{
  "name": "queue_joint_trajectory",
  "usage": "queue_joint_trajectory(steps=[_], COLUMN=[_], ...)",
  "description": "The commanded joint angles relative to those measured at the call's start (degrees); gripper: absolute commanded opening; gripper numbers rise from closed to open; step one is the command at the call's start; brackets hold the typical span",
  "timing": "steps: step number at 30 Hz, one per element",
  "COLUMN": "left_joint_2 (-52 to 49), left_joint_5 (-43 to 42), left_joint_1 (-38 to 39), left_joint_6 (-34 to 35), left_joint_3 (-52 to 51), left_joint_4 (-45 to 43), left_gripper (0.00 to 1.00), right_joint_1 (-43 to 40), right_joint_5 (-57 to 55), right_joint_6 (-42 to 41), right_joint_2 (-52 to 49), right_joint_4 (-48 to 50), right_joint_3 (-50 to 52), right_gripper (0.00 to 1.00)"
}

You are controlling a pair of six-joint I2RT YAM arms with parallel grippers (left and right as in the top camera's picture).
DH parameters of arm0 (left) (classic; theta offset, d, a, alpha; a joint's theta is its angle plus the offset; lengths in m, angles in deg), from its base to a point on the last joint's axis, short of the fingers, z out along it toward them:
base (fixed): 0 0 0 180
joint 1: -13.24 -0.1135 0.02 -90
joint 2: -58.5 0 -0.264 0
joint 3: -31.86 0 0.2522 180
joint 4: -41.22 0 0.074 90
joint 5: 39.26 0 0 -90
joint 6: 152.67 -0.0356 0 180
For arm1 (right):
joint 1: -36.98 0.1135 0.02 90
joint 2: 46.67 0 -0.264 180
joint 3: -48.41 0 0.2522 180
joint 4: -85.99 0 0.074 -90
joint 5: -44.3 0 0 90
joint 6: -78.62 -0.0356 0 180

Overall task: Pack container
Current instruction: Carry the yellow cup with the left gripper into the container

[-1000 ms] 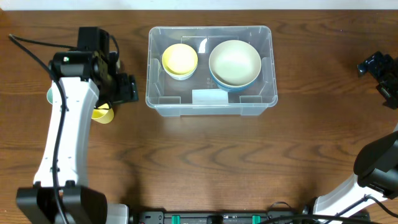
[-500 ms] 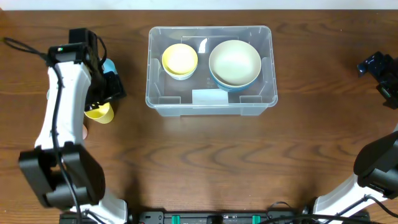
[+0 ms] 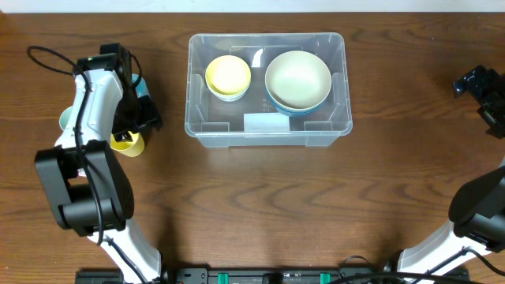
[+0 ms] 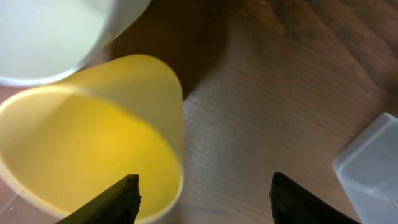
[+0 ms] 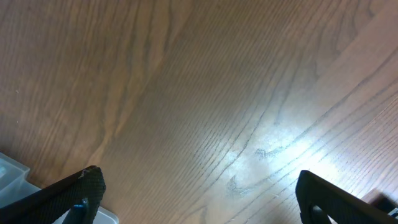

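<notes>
Sitting at the far middle of the table (image 3: pixel 252 205), the container (image 3: pixel 316 136) shows whole only in the overhead view. The left wrist view catches just one rounded clear corner of it at the right edge.

From above, two stacks rest inside it. A yellow bowl (image 3: pixel 228 75) sits on the left side, nested in a paler bowl (image 3: pixel 229 96) whose rim peeks out beneath. A larger cream bowl (image 3: pixel 297 77) sits on the right side, nested in a blue bowl (image 3: pixel 296 112). A pale rectangular patch (image 3: pixel 264 124) shows at the container's near wall.

Left of the container, the left hand (image 3: pixel 144 113) hangs over a cluster of small cups: a yellow cup (image 3: pixel 128 144), a blue cup (image 3: pixel 139 82) and a greenish cup (image 3: pixel 65 120), the last largely hidden by the arm.

Only the left wrist view shows the yellow cup's open mouth turned toward the camera, with a pale cup (image 4: pixel 50 31) overlapping it at the upper left. Which of the other cups that is, I cannot tell. The left hand's fingers stand moderately apart. One fingertip (image 4: pixel 118 199) lies in front of the cup's mouth and the other over bare wood, with the cup's wall between them. Contact cannot be made out.

At the far right edge, well apart from the container, the right hand (image 3: pixel 481 88) is spread wide and holds nothing. Its wrist view shows bare wood between the fingers.
</notes>
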Motion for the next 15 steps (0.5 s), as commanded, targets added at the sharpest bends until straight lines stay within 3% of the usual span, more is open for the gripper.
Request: queue_joint_trajectory(steps=[1,4,6,15], left_joint_2=[-2.47,-3.08,-3.06,1.11], left_joint_5=[0.28,0.26,0.28,0.28], left_joint_1=[-0.24,-0.24,-0.22,0.76], left_joint_6=[-1.07,-1.07,-1.07,-1.29], left_joint_3=[0.15,0.15,0.15,0.17], left_joint_4=[0.11,0.35,0.61,6.88], left_gripper=[0.56,0.20,0.06,0.06], right_joint_1=[0.07,0.07,0.07,0.07], right_joint_5=[-0.26,-0.26,-0.26,-0.26], right_joint_6=[-0.90,-0.90,-0.90,-0.90], right_joint_2=[0.28,0.28,0.28,0.28], right_joint_4=[0.02,0.00,0.02,0.02], right_joint_3=[0.15,0.15,0.15,0.15], right_gripper=[0.99,0.99,0.99,0.99])
